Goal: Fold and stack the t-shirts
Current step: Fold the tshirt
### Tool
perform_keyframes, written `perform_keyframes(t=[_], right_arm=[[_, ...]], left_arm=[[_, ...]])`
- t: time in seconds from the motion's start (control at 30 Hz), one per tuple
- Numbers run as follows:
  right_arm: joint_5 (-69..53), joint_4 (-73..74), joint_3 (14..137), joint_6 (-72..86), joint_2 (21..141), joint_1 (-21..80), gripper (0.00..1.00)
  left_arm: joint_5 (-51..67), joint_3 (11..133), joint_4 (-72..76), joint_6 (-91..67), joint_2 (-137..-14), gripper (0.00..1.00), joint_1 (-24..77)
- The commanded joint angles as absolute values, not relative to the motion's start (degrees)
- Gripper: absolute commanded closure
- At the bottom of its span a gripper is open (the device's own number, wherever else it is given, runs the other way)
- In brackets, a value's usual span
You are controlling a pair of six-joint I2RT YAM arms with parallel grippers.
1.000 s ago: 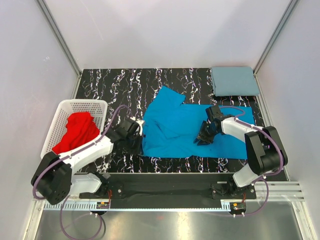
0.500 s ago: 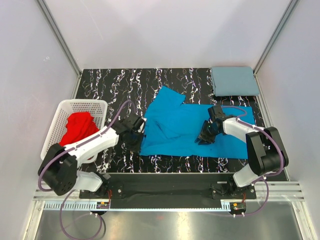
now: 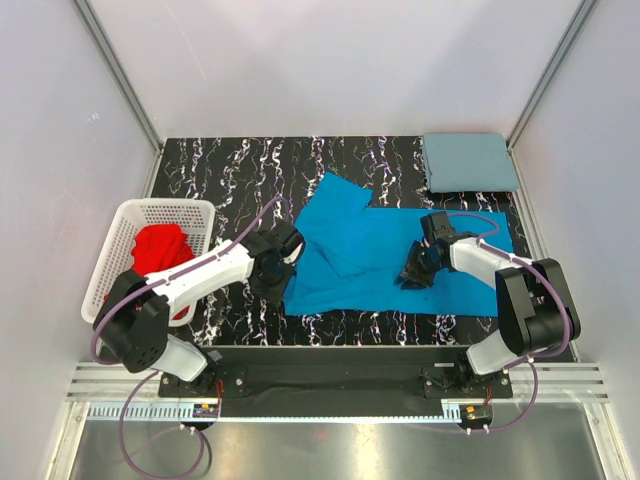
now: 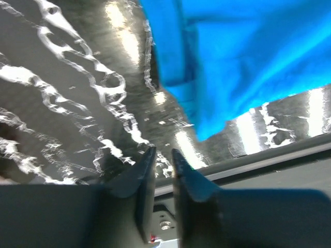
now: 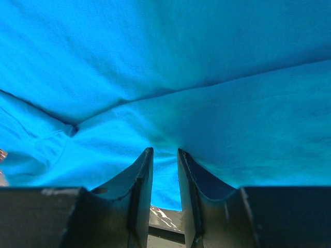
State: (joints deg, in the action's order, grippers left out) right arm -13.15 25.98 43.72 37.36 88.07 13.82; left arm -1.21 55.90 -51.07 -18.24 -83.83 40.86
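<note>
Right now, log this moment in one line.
left pincer slightly open, empty | right pincer pinching bright-blue t-shirt | grey-blue t-shirt folded, far corner

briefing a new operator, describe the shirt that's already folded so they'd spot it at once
Take the black marbled table and look to its far right corner. There lies the grey-blue t-shirt, a flat neat rectangle. The bright blue t-shirt sprawls mid-table and the red t-shirt is bunched in the white basket; only this one is folded and dull-coloured.
</note>
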Motion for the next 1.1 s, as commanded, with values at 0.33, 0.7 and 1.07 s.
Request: perform_keyframes(t=[0.33,0.7,1.07], right_arm=[[-9.7,25.9,47.1,32.2,79.8,15.8,0.62],[-1.3,19.3,62.1,11.8,91.4,34.6,0.55],[7.8,20.9,69.5,3.3,104.0,45.4,0.6]], left_arm=[[4.2,57.1,-39.0,-24.7,-75.0,0.5,40.6],[19.3,39.8,-17.4,-35.0,-62.8,0.46,21.0],[28.9,41.5,-14.6,-34.8,-63.7,0.45,3.5]])
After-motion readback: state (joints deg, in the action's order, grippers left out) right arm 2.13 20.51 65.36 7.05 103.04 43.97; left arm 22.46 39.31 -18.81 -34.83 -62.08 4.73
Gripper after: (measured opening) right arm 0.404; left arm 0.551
